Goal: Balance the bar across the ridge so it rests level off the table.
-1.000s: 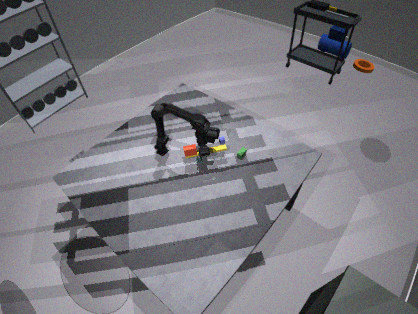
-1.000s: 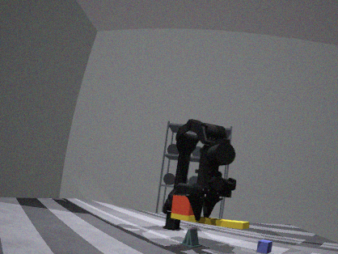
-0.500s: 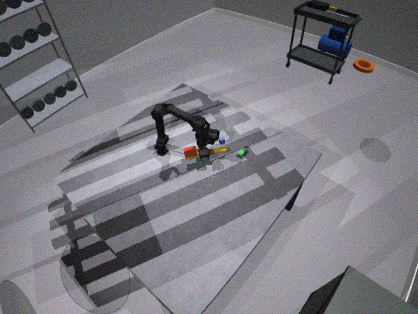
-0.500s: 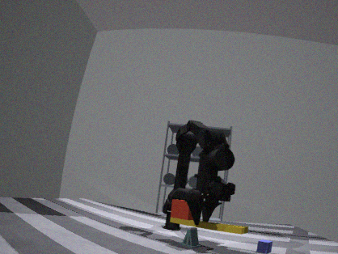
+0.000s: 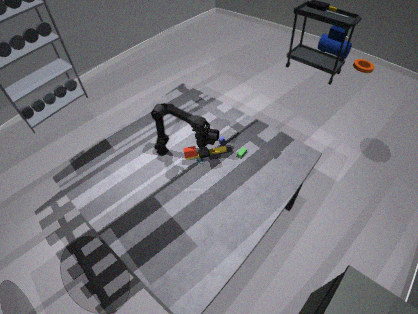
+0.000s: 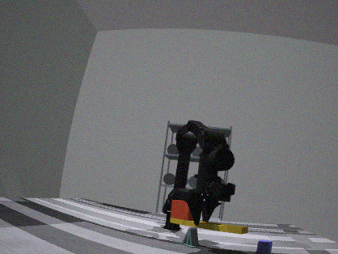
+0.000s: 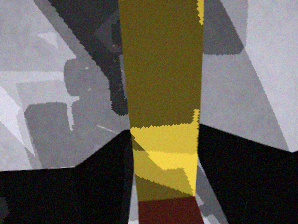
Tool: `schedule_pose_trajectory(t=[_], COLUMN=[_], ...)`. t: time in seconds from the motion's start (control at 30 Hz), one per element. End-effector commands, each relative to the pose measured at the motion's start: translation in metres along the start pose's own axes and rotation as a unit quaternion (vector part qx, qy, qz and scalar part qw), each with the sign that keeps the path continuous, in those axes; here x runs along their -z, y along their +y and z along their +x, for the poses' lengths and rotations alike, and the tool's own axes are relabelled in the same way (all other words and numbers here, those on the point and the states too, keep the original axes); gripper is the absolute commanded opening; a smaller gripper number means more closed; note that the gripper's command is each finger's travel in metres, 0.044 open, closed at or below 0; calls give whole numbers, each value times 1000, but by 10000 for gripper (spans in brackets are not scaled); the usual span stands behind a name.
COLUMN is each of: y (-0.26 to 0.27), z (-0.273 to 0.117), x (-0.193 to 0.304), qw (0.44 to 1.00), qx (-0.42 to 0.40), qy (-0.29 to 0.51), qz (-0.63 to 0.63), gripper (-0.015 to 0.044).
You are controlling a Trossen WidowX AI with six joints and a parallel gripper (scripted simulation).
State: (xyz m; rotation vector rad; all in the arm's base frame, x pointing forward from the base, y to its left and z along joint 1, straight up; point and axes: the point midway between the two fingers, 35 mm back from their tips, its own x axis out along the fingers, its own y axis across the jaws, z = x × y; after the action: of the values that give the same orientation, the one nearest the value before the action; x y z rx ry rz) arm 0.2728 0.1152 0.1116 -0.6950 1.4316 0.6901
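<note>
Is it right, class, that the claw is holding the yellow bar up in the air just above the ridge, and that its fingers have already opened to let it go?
Not quite. The claw does hold the yellow bar above the ridge, but its fingers are shut on the bar, not opened. The wrist view shows the bar clamped between them.

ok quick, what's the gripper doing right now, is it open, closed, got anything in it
Gripper: closed on the yellow bar, held above the ridge, not released.
</note>
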Motion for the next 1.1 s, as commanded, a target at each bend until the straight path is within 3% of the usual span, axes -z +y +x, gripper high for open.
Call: schedule_pose_trajectory(t=[0.0, 1.07], y=[0, 0], z=[0, 3], x=[0, 0], qw=[1000, 1000], qx=[0, 0], qy=[-1, -1], qz=[2, 2], gripper=[0, 0])
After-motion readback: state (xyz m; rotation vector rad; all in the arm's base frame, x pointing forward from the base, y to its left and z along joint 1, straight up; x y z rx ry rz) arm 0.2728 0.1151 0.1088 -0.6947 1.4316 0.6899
